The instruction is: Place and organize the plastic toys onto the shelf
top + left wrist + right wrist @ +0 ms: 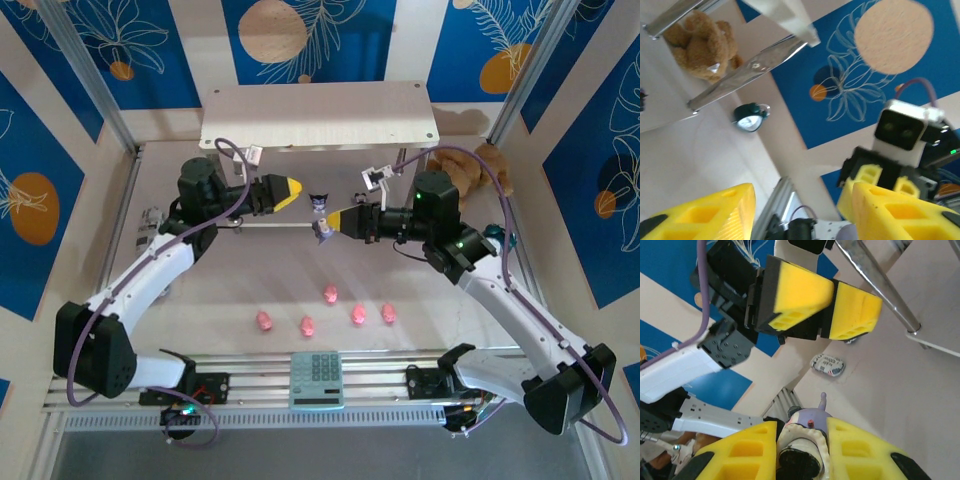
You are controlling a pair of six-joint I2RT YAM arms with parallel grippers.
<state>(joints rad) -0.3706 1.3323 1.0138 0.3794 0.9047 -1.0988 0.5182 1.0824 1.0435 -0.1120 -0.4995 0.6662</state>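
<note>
From my console, the right gripper (333, 224) was clamped on a pale purple figurine (322, 232). Its wrist camera showed the little white-faced toy (801, 440) pinched between the two yellow fingers (747, 450), its head poking out past the tips. The left gripper (290, 192) faced it from the other side with its jaws parted and nothing between them. In the left wrist view the fingers (705, 215) stood well apart.

A dark figurine (319, 200) stood between the two grippers' tips, just beyond the held one and touching neither tool. The shelf (320, 115) sat behind both grippers, its pale top board farther back than the held toy.

The five pink pigs (331, 294) lay loosely grouped on the table (230, 280), nearer the arm bases and well apart from both grippers. A calculator (317, 380) rested on the front rail, and a brown plush bear (482, 168) sat by the shelf's right leg.
</note>
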